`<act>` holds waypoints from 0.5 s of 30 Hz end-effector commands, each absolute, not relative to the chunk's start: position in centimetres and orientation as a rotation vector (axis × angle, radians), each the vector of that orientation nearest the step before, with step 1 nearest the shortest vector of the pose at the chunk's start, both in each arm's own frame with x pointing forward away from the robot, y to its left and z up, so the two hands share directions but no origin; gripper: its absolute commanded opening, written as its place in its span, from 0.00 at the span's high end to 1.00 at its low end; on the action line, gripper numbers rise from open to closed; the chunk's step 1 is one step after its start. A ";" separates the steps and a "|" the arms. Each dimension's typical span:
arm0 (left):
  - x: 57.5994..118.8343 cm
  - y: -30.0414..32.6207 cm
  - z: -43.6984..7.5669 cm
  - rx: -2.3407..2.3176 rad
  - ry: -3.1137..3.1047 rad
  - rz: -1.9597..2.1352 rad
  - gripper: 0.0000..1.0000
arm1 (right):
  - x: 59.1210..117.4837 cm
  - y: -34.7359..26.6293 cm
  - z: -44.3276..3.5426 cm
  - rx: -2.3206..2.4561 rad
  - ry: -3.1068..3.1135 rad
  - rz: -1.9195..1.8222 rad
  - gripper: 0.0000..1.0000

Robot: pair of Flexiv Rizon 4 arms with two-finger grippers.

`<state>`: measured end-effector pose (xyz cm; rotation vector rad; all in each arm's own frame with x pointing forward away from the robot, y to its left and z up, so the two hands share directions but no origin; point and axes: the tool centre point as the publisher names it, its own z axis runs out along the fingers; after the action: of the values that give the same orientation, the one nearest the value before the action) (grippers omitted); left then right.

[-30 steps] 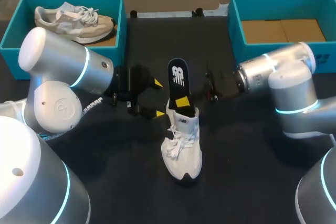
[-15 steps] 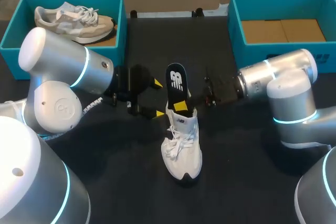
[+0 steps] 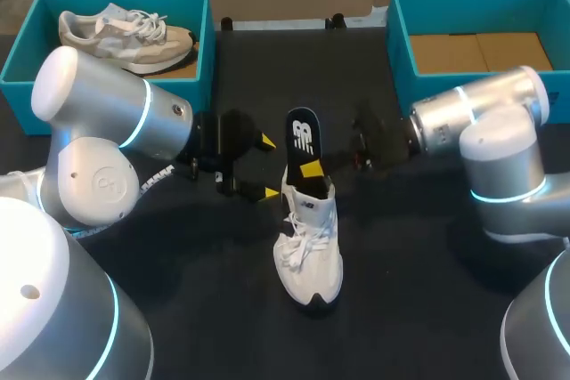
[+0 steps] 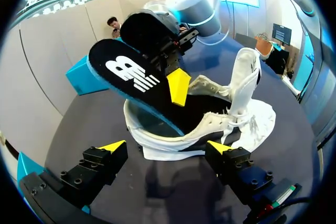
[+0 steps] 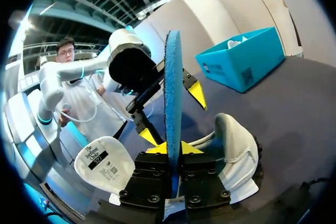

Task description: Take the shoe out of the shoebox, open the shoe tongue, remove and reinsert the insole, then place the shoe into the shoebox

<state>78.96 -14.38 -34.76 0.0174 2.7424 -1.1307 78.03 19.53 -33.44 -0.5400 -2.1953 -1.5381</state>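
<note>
Table (image 3: 401, 309): black and matte.
Spare box (image 3: 204, 51): teal, open on top, sitting at the table's far left corner.
Beige shoe (image 3: 125, 37): right there inside that box, white laces up, dark sole, toe toward the table's middle.
Far edge: two small dark fittings (image 3: 227, 22), too small to tell what they are.

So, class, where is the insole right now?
Head view, mid-table: the insole sticks up out of the white shoe, pinched by the right gripper.
</note>
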 end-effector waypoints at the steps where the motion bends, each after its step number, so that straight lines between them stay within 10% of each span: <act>1: 78.8 -14.4 -34.8 0.016 2.740 -1.129 0.00 | 78.4 19.5 -33.9 -0.534 -2.186 -1.510 1.00; 15: 78.8 -14.4 -34.8 0.016 2.740 -1.129 0.00 | 75.8 19.9 -35.1 -0.605 -2.139 -1.366 1.00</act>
<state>78.96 -14.38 -34.76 0.0174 2.7424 -1.1307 76.14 19.61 -35.08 -0.5973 -2.1285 -1.3859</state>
